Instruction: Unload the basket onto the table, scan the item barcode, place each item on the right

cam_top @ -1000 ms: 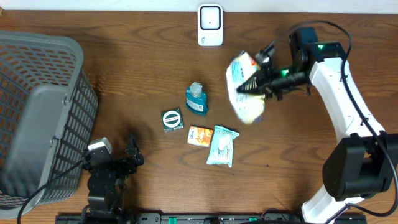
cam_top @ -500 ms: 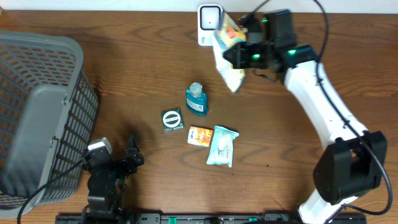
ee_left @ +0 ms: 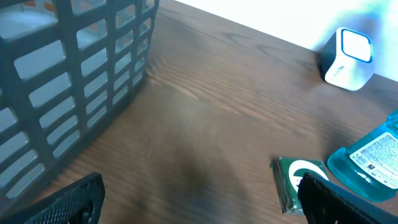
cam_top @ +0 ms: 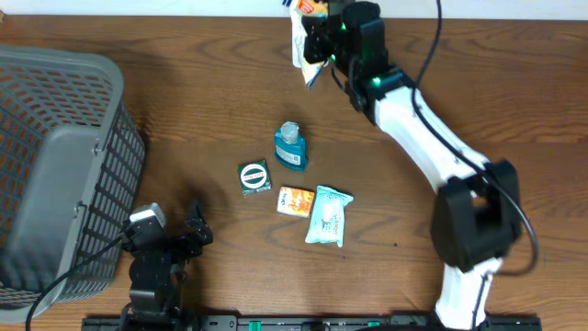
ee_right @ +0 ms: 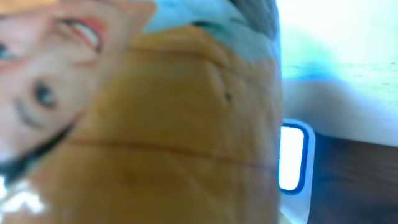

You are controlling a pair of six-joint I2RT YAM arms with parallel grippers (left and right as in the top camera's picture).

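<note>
My right gripper [cam_top: 322,35] is shut on a white and orange snack packet [cam_top: 303,57] at the table's back edge, top centre. In the right wrist view the packet [ee_right: 155,124] fills most of the frame and hides the fingers. Just behind it stands the white scanner [ee_right: 292,162] with its lit, blue-rimmed window. The packet covers the scanner from overhead, while the left wrist view has the scanner [ee_left: 348,57] at its far right. Near the front left edge my left gripper [cam_top: 167,245] rests low over bare wood, open and holding nothing, as the left wrist view of the gripper [ee_left: 199,208] confirms.
A grey basket [cam_top: 55,175] fills the left side, and its wall [ee_left: 74,81] stands close to my left gripper. In mid-table lie a teal bottle [cam_top: 290,147], a green box [cam_top: 254,176], a small orange packet [cam_top: 295,200] and a pale green pouch [cam_top: 328,215].
The right arm has swung the packet from the middle right up and left to the scanner at the back edge. The left arm has not moved.
</note>
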